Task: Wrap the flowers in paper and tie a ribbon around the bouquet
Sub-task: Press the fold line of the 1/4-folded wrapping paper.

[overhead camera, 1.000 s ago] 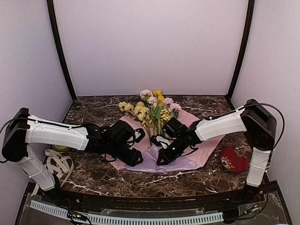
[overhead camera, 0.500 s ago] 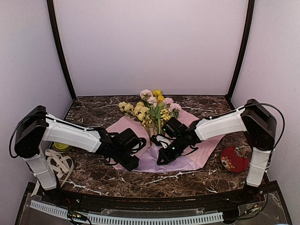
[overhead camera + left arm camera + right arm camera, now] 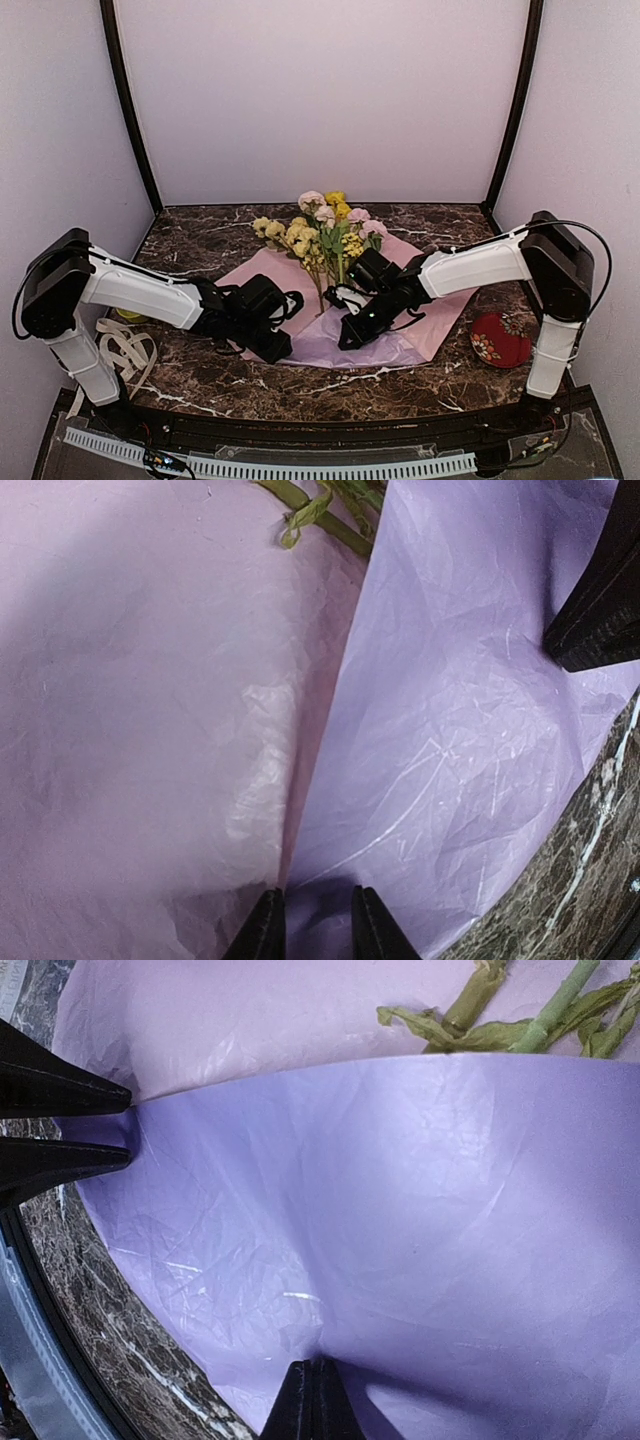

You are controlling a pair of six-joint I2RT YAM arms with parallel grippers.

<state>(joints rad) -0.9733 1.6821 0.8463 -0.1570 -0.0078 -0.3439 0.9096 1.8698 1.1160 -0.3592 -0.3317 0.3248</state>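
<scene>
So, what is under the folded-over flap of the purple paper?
The flowers' green stems run under the flap, onto the paper's lower layer. Their cut ends are covered, so how far they reach cannot be seen.

We observe the white-and-black left arm [image 3: 140, 293] and the white-and-black right arm [image 3: 470, 268] both stretched low and inward, the black two-finger left gripper [image 3: 280, 349] angled rightward with its jaws a narrow gap apart, and the black two-finger right gripper [image 3: 348, 340] angled near-left with its jaws pressed fully together.
</scene>
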